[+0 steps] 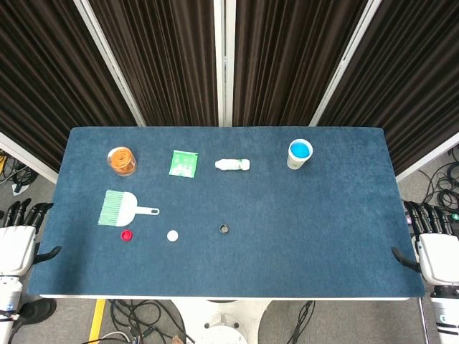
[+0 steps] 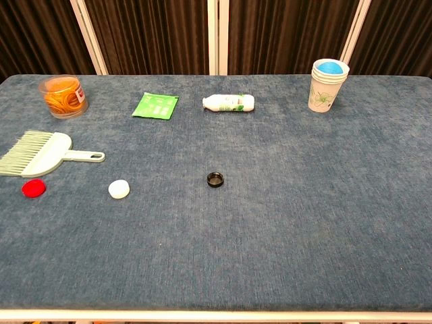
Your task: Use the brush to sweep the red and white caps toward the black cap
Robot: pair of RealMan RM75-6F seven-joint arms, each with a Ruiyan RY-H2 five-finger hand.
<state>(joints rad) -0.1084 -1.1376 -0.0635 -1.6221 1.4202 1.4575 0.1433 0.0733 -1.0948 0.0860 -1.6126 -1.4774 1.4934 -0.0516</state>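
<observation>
Heads up: both your left hand (image 1: pixel 16 247) and right hand (image 1: pixel 439 256) hang spread and empty off the desk (image 1: pixel 323 236), while the brush (image 1: pixel 123 208) lies just at 12 o'clock of the red cap (image 1: pixel 127 234), so a sloppy grab could knock it away from the white cap (image 1: pixel 172 235) and black cap (image 1: pixel 224 229).

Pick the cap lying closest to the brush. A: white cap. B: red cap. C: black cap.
B: the red cap lies just below the brush bristles, the white cap sits further right, and the black cap is furthest, near the table's middle.
</observation>
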